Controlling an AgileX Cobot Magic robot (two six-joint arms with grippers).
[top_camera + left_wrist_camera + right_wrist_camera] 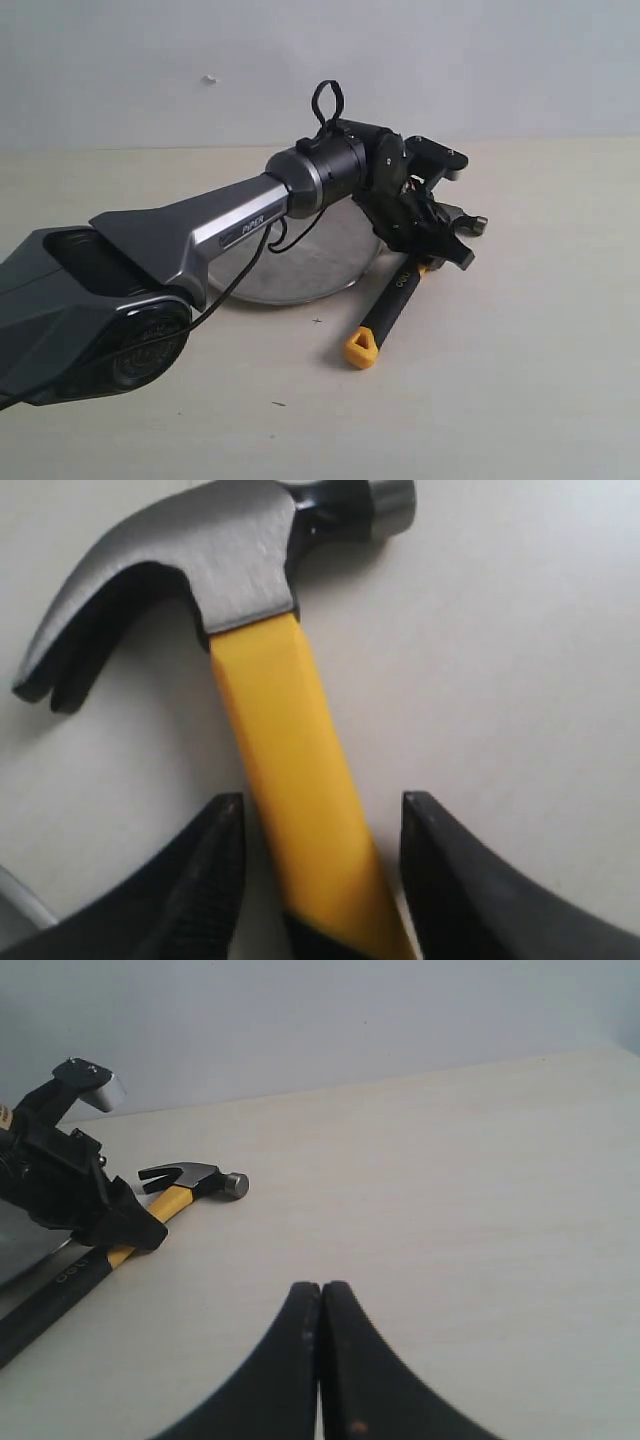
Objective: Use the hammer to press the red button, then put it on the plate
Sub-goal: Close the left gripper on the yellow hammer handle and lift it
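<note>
The hammer (pixel 395 300) lies flat on the table, its dark head (pixel 200 570) pointing away from the plate and its yellow looped end nearest the front. My left gripper (pixel 322 810) is open and straddles the yellow neck (pixel 290 760), with a gap on each side. From the right wrist view the left gripper (pixel 90 1210) sits low over the hammer (pixel 190 1185). The silver plate (pixel 300 270) lies just beside the hammer, largely hidden behind the left arm. My right gripper (pixel 320 1290) is shut on nothing, away from the hammer over bare table. The red button is out of view.
The left arm's grey link (pixel 190 235) and its black cable (pixel 240 275) cross over the plate. A pale wall (pixel 300 60) stands behind the light table.
</note>
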